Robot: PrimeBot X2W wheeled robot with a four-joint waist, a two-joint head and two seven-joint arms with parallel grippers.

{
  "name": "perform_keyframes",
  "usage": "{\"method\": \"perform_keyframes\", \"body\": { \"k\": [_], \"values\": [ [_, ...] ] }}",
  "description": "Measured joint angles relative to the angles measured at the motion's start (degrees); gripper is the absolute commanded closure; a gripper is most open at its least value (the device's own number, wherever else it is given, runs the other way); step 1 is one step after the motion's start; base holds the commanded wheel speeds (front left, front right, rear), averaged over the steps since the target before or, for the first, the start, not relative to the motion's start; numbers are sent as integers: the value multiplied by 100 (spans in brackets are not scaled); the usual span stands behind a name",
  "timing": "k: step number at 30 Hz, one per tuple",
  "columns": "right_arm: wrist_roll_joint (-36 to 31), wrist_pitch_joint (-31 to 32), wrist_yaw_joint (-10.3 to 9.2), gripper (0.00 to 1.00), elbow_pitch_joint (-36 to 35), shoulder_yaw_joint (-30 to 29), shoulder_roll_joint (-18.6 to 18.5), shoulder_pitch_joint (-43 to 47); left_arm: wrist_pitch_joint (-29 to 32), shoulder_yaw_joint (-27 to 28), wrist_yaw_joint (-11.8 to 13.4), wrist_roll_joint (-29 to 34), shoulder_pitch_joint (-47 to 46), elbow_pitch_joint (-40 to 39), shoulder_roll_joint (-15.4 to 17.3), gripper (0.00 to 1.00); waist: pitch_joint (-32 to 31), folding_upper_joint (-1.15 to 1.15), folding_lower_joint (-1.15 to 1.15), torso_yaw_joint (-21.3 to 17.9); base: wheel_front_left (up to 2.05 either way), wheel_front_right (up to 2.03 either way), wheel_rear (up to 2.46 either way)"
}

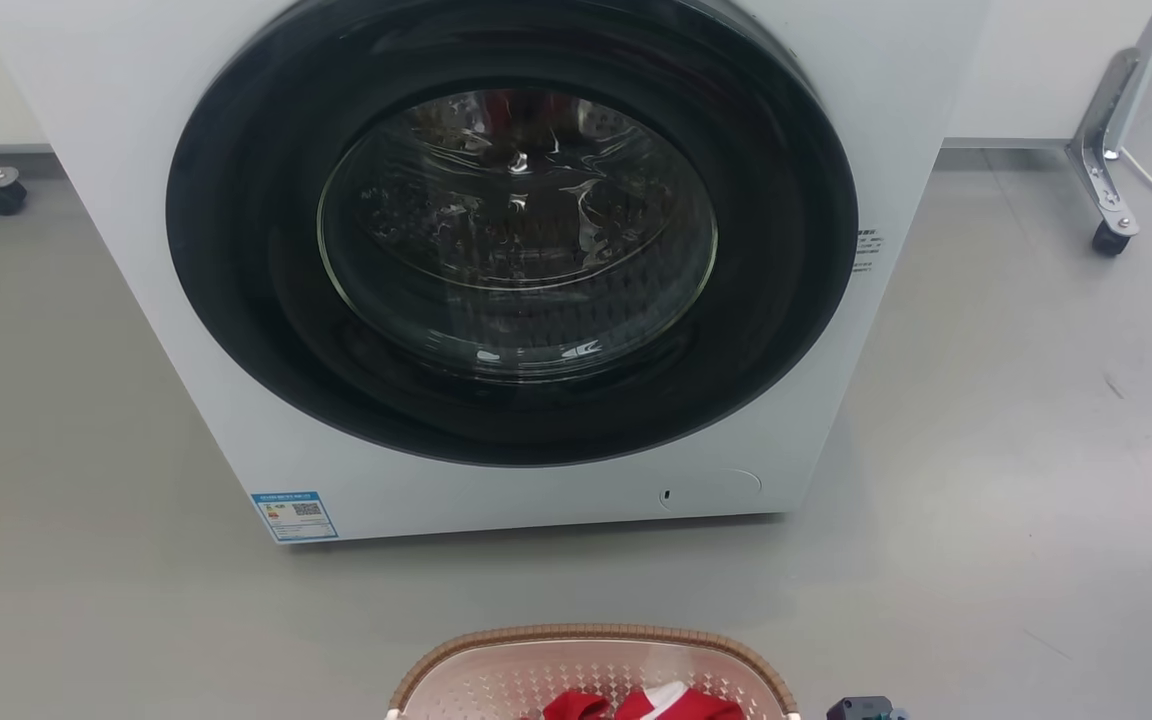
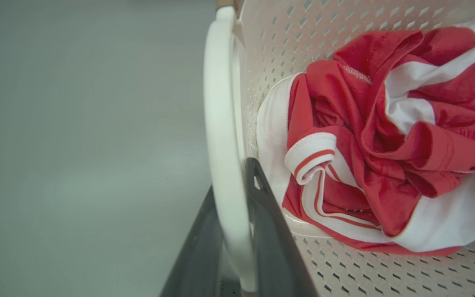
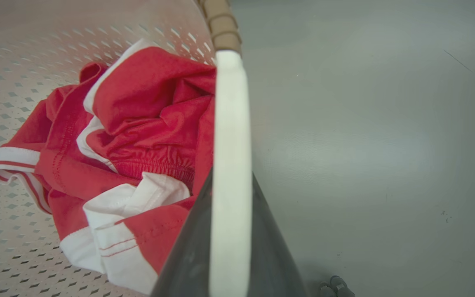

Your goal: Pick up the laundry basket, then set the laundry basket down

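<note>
Clearly the left jaws are closed on the laundry basket (image 2: 287, 41): their two dark fingers (image 2: 270, 231) press either side of its white handle (image 2: 221, 103), one outside the basket and one just inside its perforated wall. The right jaws grip likewise, with dark fingers (image 3: 270, 247) flanking the opposite white handle (image 3: 229, 123), where the brown woven rim (image 3: 221, 24) begins at the handle's far end. Inside the basket lies a crumpled red and white garment (image 2: 386, 136), bunched against both side walls. From the head view, the basket's far rim (image 1: 596, 633) curves along the bottom edge, and whether the basket rests on the grey floor (image 1: 1016, 450) or hangs above it cannot be told. Beyond the basket stands a white washing machine (image 1: 496, 500), its round dark door (image 1: 516, 230) shut and facing the basket.
</note>
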Motion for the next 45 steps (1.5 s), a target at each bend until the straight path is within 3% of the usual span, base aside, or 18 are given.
{"method": "perform_keyframes", "body": {
  "k": [18, 45],
  "values": [
    [42, -148, 0, 100, -5, 63, -14, -900, -149, 131, 57, -36, -583, 7, 22, 100, 534, 0, 0, -62, 0, 0, 0],
    [-187, -510, 25, 100, 604, -64, 9, -2813, -249, 120, 108, 153, -2529, -110, 77, 100, 2677, 1, 1, 91, 0, 0, 0]
  ]
}}
